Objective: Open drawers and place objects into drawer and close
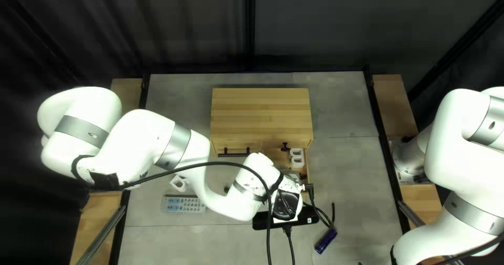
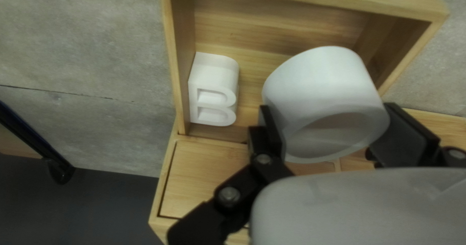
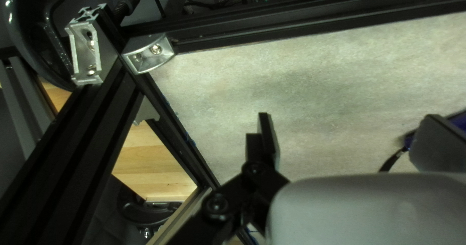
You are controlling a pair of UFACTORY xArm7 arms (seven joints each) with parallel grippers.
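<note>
"What does the left arm [image 1: 139,139] look like?"

"White, with rounded segments and silver-grey bands [image 1: 175,146]. A black cable [image 1: 226,163] runs along it, and a black wrap [image 1: 105,180] circles its left part."

"And its wrist?"

"There's a round black disc [image 1: 284,205] above a long black bar [image 1: 262,223]."

"Its fingers [image 2: 272,131]?"

"Black and flat-sided, on black links [image 2: 242,179] with round metal screws [image 2: 228,194]."

"The right arm [image 1: 457,165]?"

"White too, with a grey band [image 1: 475,216] and black fingers [image 3: 268,140]."

The left arm [image 1: 142,139] is reaching inward, the left pincer [image 1: 286,204] is gripping, and the right pincer [image 3: 350,139] is hanging wide open.
</note>
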